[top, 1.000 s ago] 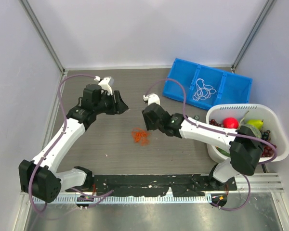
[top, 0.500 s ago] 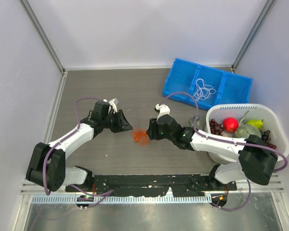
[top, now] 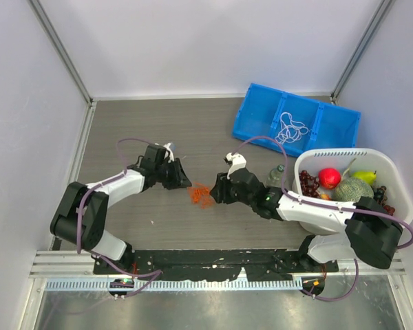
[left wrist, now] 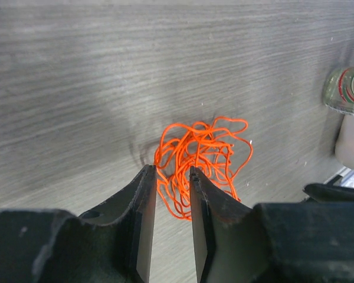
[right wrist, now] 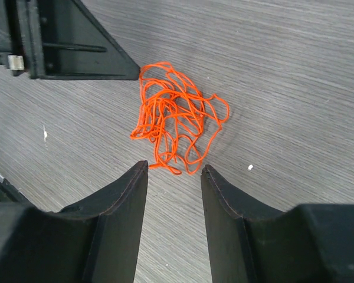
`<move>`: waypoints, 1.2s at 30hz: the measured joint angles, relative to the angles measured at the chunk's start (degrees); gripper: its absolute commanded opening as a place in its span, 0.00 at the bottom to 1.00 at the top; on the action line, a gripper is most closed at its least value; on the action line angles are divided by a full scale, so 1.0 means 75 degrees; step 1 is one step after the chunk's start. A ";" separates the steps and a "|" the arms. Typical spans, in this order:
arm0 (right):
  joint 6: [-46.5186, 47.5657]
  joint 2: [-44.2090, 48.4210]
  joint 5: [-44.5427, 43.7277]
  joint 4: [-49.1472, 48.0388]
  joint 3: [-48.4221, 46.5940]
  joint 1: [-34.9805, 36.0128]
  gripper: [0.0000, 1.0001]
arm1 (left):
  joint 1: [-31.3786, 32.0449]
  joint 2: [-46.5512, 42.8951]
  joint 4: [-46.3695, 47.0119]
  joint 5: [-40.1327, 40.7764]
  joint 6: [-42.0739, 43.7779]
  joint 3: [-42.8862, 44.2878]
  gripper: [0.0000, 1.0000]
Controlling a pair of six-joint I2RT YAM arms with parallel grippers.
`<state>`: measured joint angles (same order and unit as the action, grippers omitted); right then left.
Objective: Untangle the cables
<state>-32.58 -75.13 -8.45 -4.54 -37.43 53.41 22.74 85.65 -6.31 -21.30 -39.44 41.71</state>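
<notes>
A small tangled clump of red-orange cables (top: 201, 196) lies on the grey table between my two grippers. My left gripper (top: 186, 184) is at its left edge, open by a narrow gap. In the left wrist view the clump (left wrist: 202, 154) starts at the fingertips and a few strands lie between them (left wrist: 171, 174). My right gripper (top: 216, 194) is open just right of the clump. In the right wrist view the clump (right wrist: 174, 115) lies just ahead of the open gripper (right wrist: 174, 169). A white cable (top: 291, 128) lies coiled in the blue bin's middle compartment.
A blue three-part bin (top: 258, 117) stands at the back right. A white basket (top: 330, 151) of fruit stands at the right edge. A small bottle (top: 275, 175) lies beside the basket, behind my right arm, and also shows in the left wrist view (left wrist: 347, 88).
Both arms have come down and inward to the orange clump, both from a little behind it. The clump has not moved.
</notes>
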 measured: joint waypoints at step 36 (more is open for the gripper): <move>-0.0020 -0.0201 0.0152 -0.0297 0.0035 0.0000 0.47 | 0.0918 -0.0930 -0.1180 0.1381 0.1043 0.0749 0.00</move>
<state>-32.73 -76.64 -7.31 -6.76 -37.17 53.41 29.63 78.67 -15.16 -10.94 -31.62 47.33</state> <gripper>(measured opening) 0.466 0.009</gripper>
